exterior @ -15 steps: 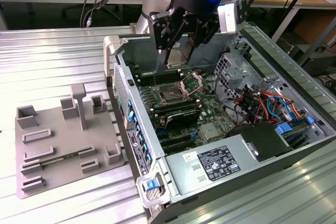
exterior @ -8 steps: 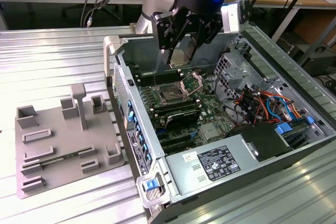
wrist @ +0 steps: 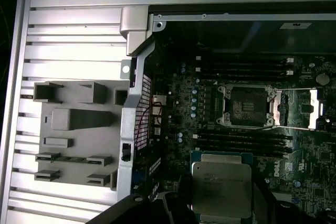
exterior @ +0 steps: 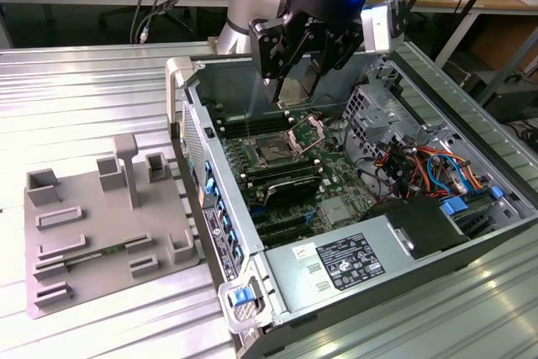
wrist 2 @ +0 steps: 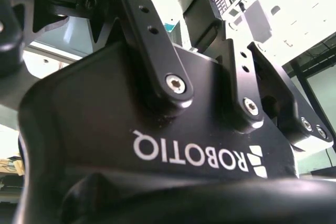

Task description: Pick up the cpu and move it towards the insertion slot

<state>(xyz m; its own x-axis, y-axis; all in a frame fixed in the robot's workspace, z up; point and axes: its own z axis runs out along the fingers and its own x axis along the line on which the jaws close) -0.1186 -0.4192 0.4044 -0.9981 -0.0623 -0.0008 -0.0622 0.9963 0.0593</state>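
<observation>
My gripper (exterior: 292,94) hangs inside the open computer case, shut on the cpu (wrist: 220,186), a small square chip with a pale silvery top and a green rim. In the first wrist view the dark fingers (wrist: 179,205) press its two opposite sides. The insertion slot (exterior: 273,154) lies on the green board just below and in front of the gripper, its hinged metal bracket (exterior: 308,132) flipped open. The first wrist view shows the insertion slot (wrist: 244,106) apart from the held chip, with a band of black memory slots (wrist: 241,141) between them.
A grey tray (exterior: 101,233) with raised frames lies on the ribbed metal table at the exterior view's left. The case wall (exterior: 217,208) stands between tray and board. A power supply (exterior: 353,258), cables (exterior: 420,166) and a drive cage (exterior: 370,115) crowd the exterior view's right.
</observation>
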